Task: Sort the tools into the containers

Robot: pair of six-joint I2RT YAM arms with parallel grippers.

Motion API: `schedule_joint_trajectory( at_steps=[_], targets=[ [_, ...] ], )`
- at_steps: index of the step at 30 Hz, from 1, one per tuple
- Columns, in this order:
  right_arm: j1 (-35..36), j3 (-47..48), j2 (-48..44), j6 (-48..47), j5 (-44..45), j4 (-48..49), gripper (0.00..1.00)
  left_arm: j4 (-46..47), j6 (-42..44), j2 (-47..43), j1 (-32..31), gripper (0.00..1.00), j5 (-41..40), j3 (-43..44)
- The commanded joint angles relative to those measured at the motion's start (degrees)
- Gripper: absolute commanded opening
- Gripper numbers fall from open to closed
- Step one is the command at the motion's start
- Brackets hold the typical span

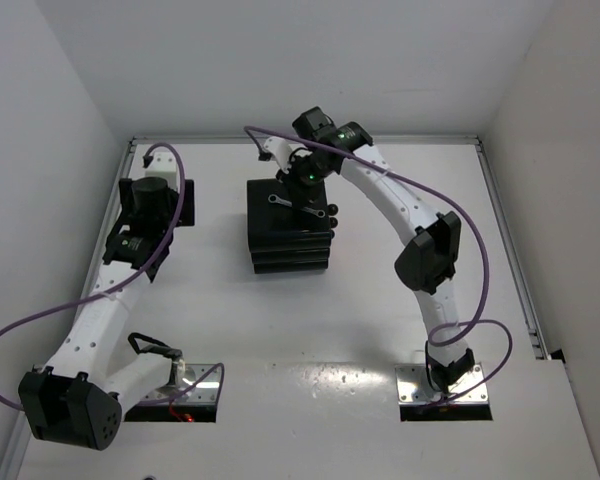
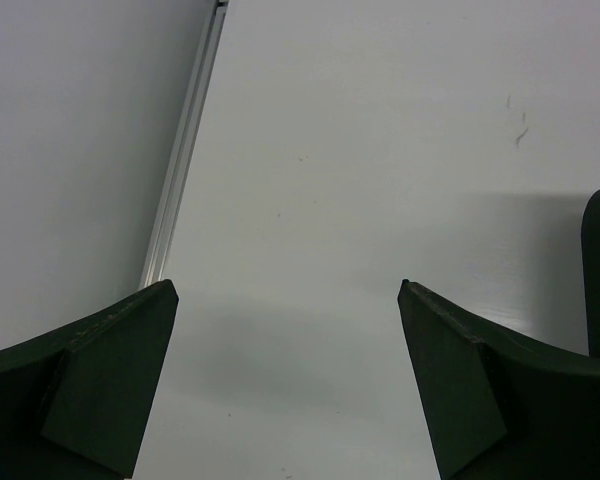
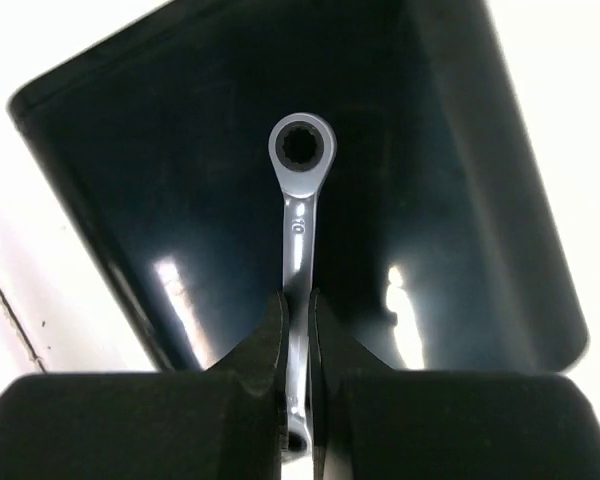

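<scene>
Right wrist, unlike top, shows my right gripper (image 3: 298,300) pinching one wrench (image 3: 298,210), seemingly above one chest (image 3: 130,180); left gripper (image 2: 286,290) spread.

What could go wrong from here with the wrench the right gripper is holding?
1. The right gripper pinches the wrench only on its thin shank, near the middle; it could pivot or slip.
2. The chest below shows no open drawer from above, so a release now would likely leave the wrench on its black top, unsorted.
</scene>
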Motion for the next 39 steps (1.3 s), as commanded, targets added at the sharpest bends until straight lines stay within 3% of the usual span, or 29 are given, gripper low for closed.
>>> schedule_joint_trajectory(
  at_steps=[1, 15, 16, 20, 23, 31, 35, 36, 38, 39],
  targets=[
    [1.1, 2.2, 1.3, -1.2, 0.7, 1.2, 0.00, 1.4, 0.5, -1.9, 1.2, 0.99, -0.2, -0.7],
    [1.7, 3.5, 5.1, 2.9, 0.8, 2.3, 0.00, 1.4, 0.5, -0.9, 1.2, 0.99, -0.2, -0.1],
    [1.7, 3.0, 5.1, 2.9, 0.8, 1.8, 0.12, 1.4, 0.5, -0.9, 1.2, 0.99, -0.2, -0.1],
    [1.7, 2.5, 4.6, 3.4, 0.2, 1.8, 0.39, 1.4, 0.5, -0.3, 1.2, 0.99, 0.3, -0.1],
    [1.7, 2.5, 3.2, 4.0, -0.4, 2.3, 0.48, 1.4, 0.5, -0.3, 1.2, 0.99, 0.3, 0.4],
    [0.6, 2.5, -8.8, 7.1, 4.7, 6.9, 0.53, -0.9, 0.7, 0.2, 1.2, 0.99, 2.8, 4.1],
    [-1.9, -5.0, -19.3, 7.1, 9.7, 11.3, 0.77, -3.2, 2.0, 1.9, 1.2, 0.99, 8.0, 7.0],
    [-2.5, -8.0, -21.9, 7.1, 11.1, 12.9, 0.88, -4.5, 2.0, 3.2, 1.2, 0.99, 9.9, 7.7],
    [-5.1, -15.2, -27.6, 7.7, 14.6, 16.5, 0.96, -5.0, 2.0, 3.7, 1.2, 0.99, 11.3, 8.7],
    [-6.5, -23.2, -33.0, 7.7, 14.6, 20.2, 0.98, -5.0, 2.0, 4.3, 1.7, 0.99, 12.2, 8.8]
  ],
)
